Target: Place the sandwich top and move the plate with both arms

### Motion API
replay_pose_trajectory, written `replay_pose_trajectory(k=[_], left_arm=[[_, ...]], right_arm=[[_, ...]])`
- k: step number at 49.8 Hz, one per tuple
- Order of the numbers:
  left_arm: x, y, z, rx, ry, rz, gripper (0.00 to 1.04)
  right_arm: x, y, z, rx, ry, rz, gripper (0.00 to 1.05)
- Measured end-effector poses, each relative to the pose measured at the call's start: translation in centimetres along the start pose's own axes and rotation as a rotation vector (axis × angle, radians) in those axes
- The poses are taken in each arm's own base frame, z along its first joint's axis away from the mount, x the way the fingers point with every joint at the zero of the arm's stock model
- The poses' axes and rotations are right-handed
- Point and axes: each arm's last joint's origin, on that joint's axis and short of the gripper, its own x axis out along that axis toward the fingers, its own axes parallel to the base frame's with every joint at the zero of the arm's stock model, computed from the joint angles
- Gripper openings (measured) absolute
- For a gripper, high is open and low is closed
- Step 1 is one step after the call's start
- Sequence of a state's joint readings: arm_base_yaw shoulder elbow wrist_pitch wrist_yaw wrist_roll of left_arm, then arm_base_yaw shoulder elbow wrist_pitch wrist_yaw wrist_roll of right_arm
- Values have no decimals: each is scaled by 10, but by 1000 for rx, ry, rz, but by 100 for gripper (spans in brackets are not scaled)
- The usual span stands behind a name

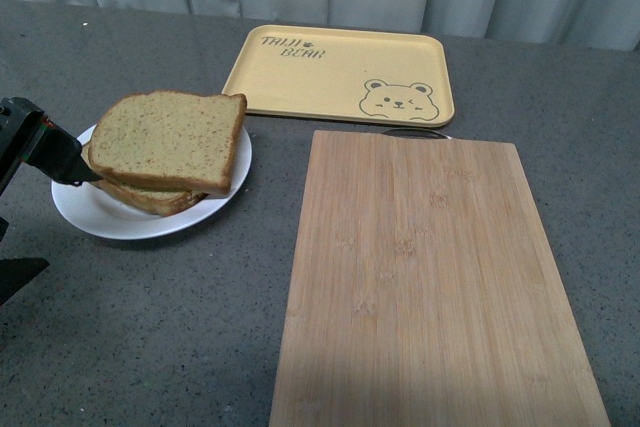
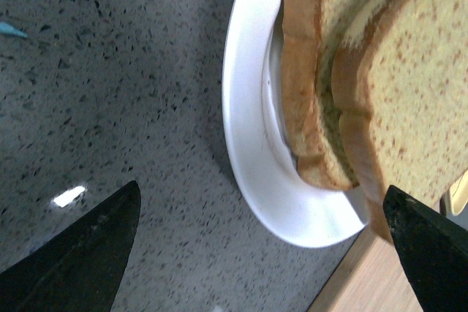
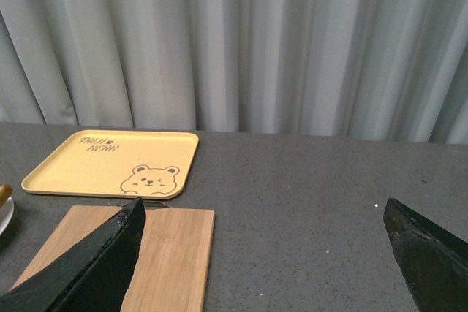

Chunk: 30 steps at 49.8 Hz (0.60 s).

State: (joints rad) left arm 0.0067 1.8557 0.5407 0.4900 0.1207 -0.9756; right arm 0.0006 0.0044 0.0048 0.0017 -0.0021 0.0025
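The sandwich top (image 1: 170, 139), a speckled tan slice with darker crust, lies slightly tilted on a lower slice (image 1: 150, 197) on the white plate (image 1: 110, 219) at the table's left. My left gripper (image 1: 70, 221) is open at the plate's left rim; one finger (image 1: 60, 159) reaches the bread's left edge. In the left wrist view the plate (image 2: 245, 107) and the stacked sandwich top (image 2: 417, 93) lie ahead of the open left gripper (image 2: 262, 186). My right gripper (image 3: 263, 202) is open over bare table with nothing between its fingers; it is out of the front view.
A yellow tray (image 1: 340, 72) with a bear drawing lies at the back. A large wooden board (image 1: 430, 277) covers the right half of the table, close to the plate. Grey curtains hang behind the table. The tray (image 3: 110, 162) and board (image 3: 168, 253) also show in the right wrist view.
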Motion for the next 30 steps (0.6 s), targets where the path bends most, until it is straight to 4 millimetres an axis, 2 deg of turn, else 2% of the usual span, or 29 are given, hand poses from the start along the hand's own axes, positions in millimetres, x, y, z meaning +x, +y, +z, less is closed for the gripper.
replay_pose_trajectory(k=[11, 15, 20, 24, 30], left_arm=[[19, -3, 4, -59, 10, 38, 98], [25, -5, 4, -64, 27, 63, 84], [29, -5, 2, -68, 40, 77, 72], [37, -5, 0, -80, 59, 94, 56], [43, -8, 0, -98, 70, 90, 39]], right_arm=[[0, 0, 0, 0, 0, 0, 95], [0, 0, 0, 0, 0, 0, 95], [0, 0, 0, 0, 0, 0, 95], [0, 0, 0, 0, 0, 0, 95], [0, 0, 0, 0, 0, 0, 95]])
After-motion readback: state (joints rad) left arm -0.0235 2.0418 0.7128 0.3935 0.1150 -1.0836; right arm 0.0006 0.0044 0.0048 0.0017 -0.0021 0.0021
